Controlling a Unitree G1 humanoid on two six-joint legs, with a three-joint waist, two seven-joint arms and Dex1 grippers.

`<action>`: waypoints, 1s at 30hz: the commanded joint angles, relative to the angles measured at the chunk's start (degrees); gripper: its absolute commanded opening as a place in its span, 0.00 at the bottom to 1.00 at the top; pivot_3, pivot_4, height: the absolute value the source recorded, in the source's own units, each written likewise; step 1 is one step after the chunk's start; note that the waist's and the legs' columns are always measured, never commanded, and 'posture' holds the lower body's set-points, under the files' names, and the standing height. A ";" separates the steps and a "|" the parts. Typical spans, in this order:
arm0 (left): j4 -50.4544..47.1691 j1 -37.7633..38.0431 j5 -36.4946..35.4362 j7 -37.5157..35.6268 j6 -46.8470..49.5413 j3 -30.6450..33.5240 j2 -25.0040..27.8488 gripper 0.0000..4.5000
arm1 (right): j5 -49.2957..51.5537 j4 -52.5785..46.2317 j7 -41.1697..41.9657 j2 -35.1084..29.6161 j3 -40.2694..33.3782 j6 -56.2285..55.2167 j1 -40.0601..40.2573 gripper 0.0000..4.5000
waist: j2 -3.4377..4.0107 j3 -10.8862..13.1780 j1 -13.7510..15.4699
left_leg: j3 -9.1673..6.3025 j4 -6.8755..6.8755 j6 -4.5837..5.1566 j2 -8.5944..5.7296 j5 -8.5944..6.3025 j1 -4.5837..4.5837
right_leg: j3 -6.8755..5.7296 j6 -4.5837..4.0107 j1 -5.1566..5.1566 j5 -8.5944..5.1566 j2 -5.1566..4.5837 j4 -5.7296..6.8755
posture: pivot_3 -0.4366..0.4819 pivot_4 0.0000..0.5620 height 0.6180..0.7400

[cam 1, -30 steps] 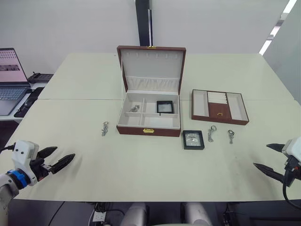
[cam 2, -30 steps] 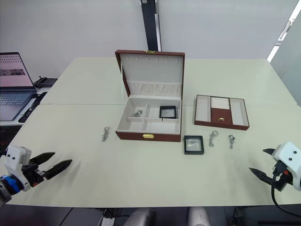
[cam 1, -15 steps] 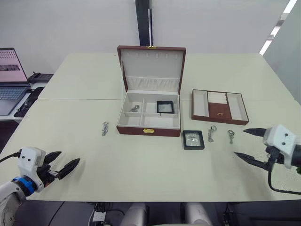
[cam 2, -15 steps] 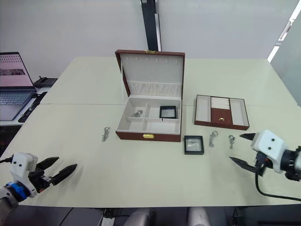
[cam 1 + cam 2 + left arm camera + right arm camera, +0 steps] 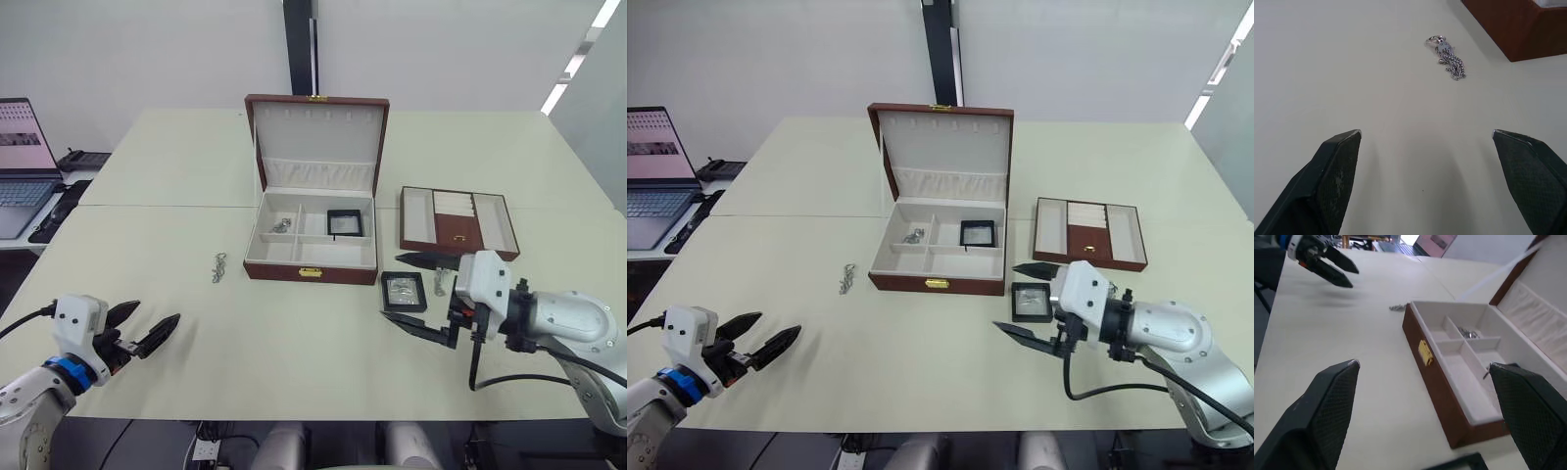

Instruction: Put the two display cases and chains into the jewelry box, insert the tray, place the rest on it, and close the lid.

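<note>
The jewelry box (image 5: 311, 273) stands mid-table, its lid (image 5: 315, 142) raised upright. In its compartments lie one display case (image 5: 344, 223) and a chain (image 5: 281, 226). The other display case (image 5: 403, 291) lies on the table right of the box's front. My right gripper (image 5: 395, 287) is open, one finger on each side of that case, above it. Another chain (image 5: 218, 267) lies left of the box, also in the left wrist view (image 5: 1447, 56). My left gripper (image 5: 157, 313) is open near the front left edge, well short of it. The tray (image 5: 457, 222) sits right of the box, with a trinket (image 5: 440, 279) before it.
A laptop (image 5: 20, 166) and black gear sit on a side table at the far left. A black post (image 5: 299, 44) rises behind the table. The right wrist view shows the box front with its gold clasp (image 5: 1425, 352) and my left gripper (image 5: 1334, 269) beyond.
My right gripper has swung in from the table's right edge to the display case in front of the box. My left gripper has edged a little rightward.
</note>
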 commanded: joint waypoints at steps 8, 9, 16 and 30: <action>-5.14 -1.06 -1.04 4.13 2.01 -1.40 -3.12 0.98 | 3.22 -1.91 -1.43 1.32 3.80 4.20 -5.60 1.00 | 0.00 0.00 0.10 | 0.02 0.00 0.00 -0.02 -0.02 0.00 | 0.02 0.01 0.00 0.00 -0.01 -0.03 | 0.48 0.27 1.00; -4.75 -1.11 -0.90 4.07 1.65 -1.60 -3.41 0.98 | 3.23 -1.73 -1.33 1.41 4.18 4.25 -5.98 1.00 | 0.00 0.00 0.10 | 0.02 0.00 0.00 -0.02 -0.02 0.00 | 0.02 0.01 0.00 0.00 0.00 -0.03 | 0.48 0.27 1.00; -2.23 -0.52 0.02 2.95 -0.67 -2.31 -4.47 0.98 | 3.61 -0.47 -0.21 1.39 5.39 4.71 -8.54 1.00 | 0.01 0.01 0.08 | 0.02 -0.01 0.00 -0.02 -0.02 0.00 | 0.01 0.01 -0.01 0.00 0.02 -0.03 | 0.48 0.27 1.00; 1.00 -3.95 -1.05 2.98 -3.59 -2.45 -5.35 0.98 | 3.75 0.95 1.26 2.35 6.24 3.61 -11.70 1.00 | 0.01 0.01 0.10 | 0.00 -0.03 0.01 -0.01 -0.03 -0.01 | 0.01 0.01 -0.08 0.00 0.01 -0.05 | 0.48 0.27 1.00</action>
